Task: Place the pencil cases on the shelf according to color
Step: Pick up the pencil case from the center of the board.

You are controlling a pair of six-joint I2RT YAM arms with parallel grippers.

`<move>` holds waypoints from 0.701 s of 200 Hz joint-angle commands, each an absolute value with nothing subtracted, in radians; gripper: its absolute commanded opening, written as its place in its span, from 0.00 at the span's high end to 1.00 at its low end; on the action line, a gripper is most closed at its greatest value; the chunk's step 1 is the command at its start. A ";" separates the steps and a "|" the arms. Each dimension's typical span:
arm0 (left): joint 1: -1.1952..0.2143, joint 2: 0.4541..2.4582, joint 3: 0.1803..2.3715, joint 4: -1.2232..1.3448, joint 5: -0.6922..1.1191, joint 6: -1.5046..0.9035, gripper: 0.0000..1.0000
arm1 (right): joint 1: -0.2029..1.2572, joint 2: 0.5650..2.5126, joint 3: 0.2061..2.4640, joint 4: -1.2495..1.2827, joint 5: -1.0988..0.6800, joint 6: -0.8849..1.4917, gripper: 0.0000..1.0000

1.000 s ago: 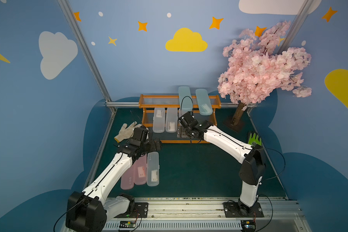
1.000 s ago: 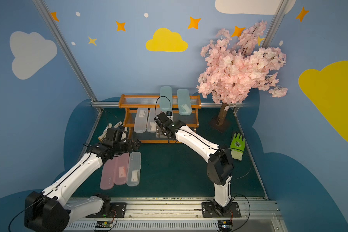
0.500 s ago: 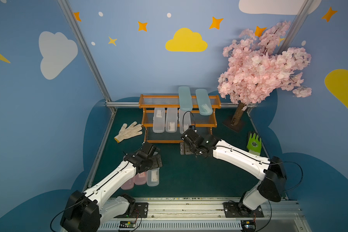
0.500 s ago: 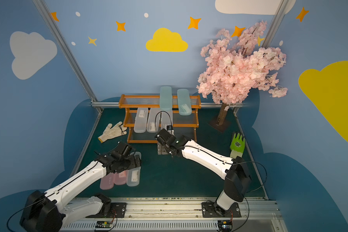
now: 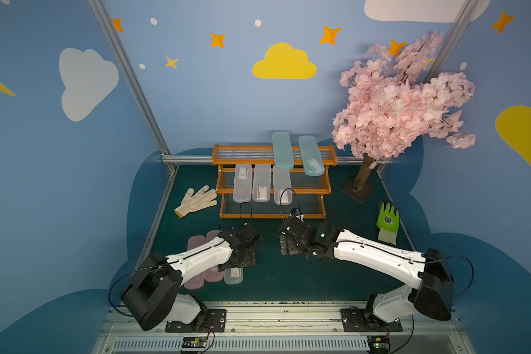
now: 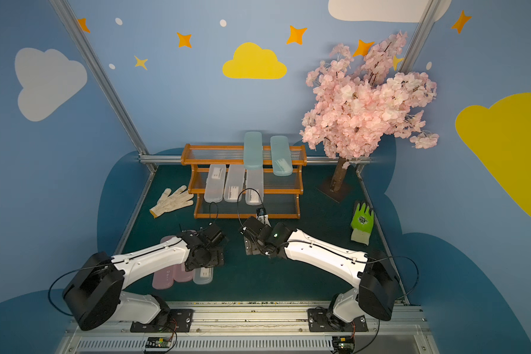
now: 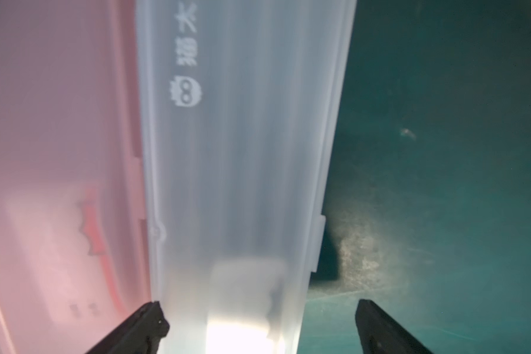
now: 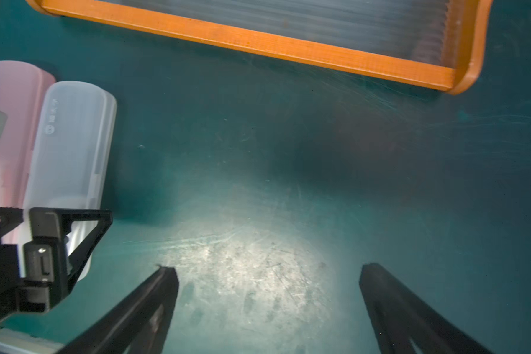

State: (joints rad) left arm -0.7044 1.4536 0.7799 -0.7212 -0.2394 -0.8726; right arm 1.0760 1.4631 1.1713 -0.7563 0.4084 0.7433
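Trouble lies beside the clear case, toward the mat's front left corner: our left pincer straddles it wide open, gripping nothing, one finger at its seam with the pink case. Closing, we might pinch both. Our right pincer gapes empty before the shelf.

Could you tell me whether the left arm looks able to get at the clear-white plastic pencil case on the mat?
Probably yes: the left hand is open right over the clear-white plastic pencil case, one finger over green mat; the pink plastic case close alongside may crowd the other.
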 commanded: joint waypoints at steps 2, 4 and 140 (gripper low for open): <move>-0.772 1.568 0.846 -0.594 -0.147 -0.909 0.00 | 1.077 1.390 1.134 -0.784 0.459 0.770 0.01; -0.778 1.576 0.854 -0.594 -0.149 -0.912 0.00 | 1.077 1.384 1.131 -0.785 0.459 0.770 0.01; -0.535 1.107 0.784 -0.753 -0.388 -0.820 0.00 | 1.193 1.630 1.185 -0.559 0.291 0.882 0.01</move>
State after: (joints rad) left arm -0.6159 1.1755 0.8326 -0.7059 -0.3504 -0.8577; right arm 1.1687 1.5299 1.0988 -0.6373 0.3443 0.8158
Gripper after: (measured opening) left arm 0.999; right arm 0.986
